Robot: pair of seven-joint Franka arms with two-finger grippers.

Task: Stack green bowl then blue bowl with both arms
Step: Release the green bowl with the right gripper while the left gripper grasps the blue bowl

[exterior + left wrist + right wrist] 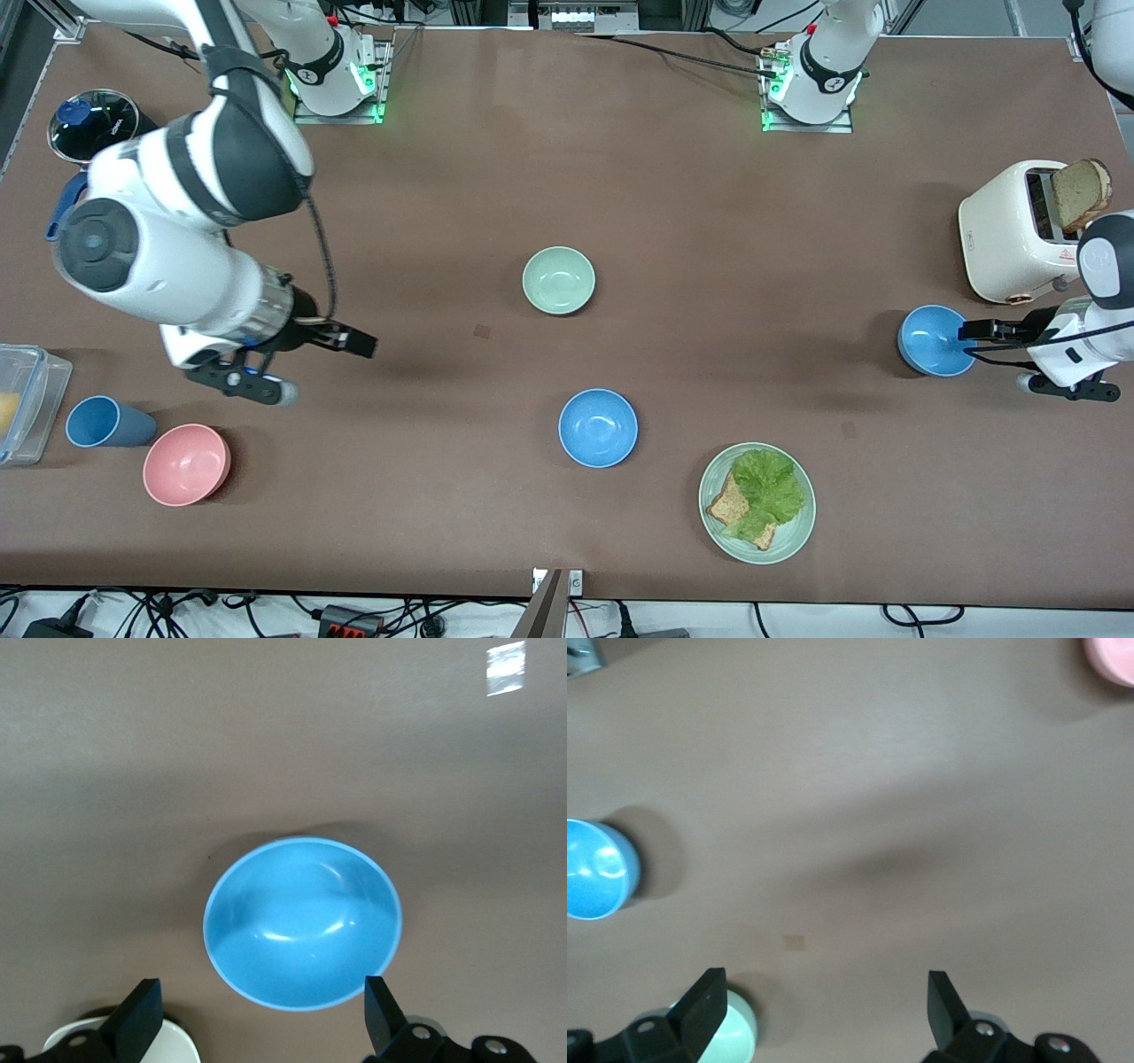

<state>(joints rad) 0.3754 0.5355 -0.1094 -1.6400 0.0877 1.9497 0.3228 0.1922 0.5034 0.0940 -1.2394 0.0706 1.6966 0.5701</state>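
Glossy bowls on a matt brown tabletop

Smooth, shiny, plastic-looking finish on the green bowl (558, 280), with soft highlights inside; same wet-looking gloss on the blue bowl (598, 427) nearer the front camera and on the second blue bowl (302, 921) beside the toaster, bright streaks of reflected light in its hollow. Matt, fine-grained, slightly fibrous look to the table (709, 221), no sheen. Satin pink bowl (186, 463) and duller blue cup (104, 422). Smooth cream toaster (1014, 232), glossy shell. Hard white gloss on the arm casings, matt black on the left gripper (261, 1014) and right gripper (824, 1010) fingers.
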